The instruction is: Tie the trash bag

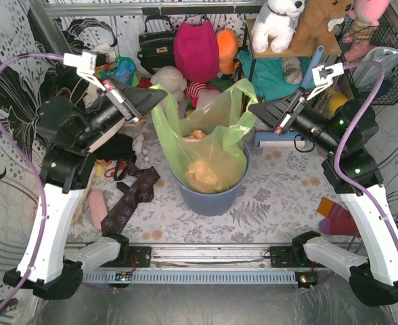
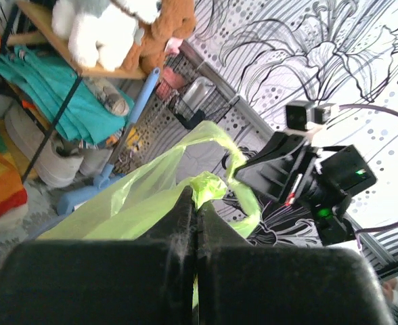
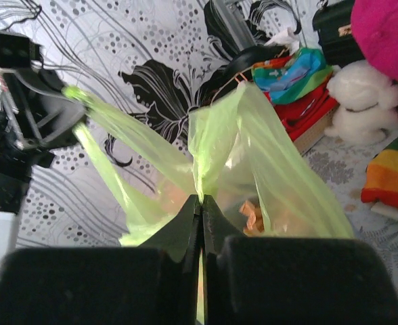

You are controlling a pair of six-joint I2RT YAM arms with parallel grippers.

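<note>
The lime-green trash bag sits in the blue-grey round bin at the middle, orange-brown paper showing through it. My left gripper is shut on the bag's left top edge and holds it up and out. My right gripper is shut on the bag's right top edge. The bag's mouth is stretched open between them. In the left wrist view the green plastic sticks out between the closed fingertips, with the right arm beyond. In the right wrist view the bag is pinched at the fingertips, the left gripper at far left.
Soft toys, a pink bag and a black handbag crowd the back. A shelf with plush animals stands back right. Dark cloth and a pink item lie left of the bin; a red-orange sock lies right.
</note>
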